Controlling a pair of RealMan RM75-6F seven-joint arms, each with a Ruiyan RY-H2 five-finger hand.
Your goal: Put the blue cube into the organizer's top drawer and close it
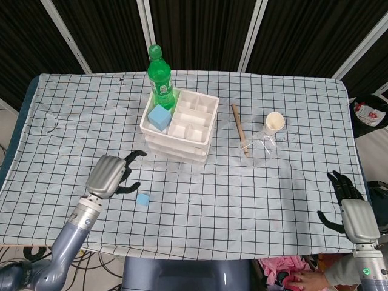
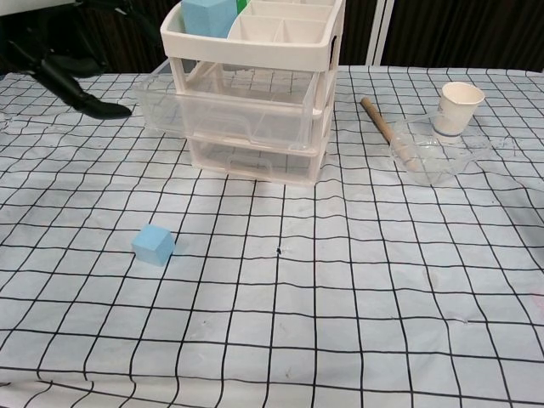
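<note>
Small light-blue cube (image 2: 153, 245), upright on checked cloth (image 2: 340, 280)

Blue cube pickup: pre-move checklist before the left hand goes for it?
1. Top drawer pulled out of the organizer: ok, it juts toward the robot's left.
2. Small blue cube free on the cloth, nothing touching it: ok.
3. Left hand holding nothing, fingers apart: ok.
4. Left hand clear of the drawer: ok, a gap shows in the head view.
5. Right hand out of the way at the table's near edge: ok.
6. Drawer interior free of items: ok, nothing shows through the clear plastic.
</note>
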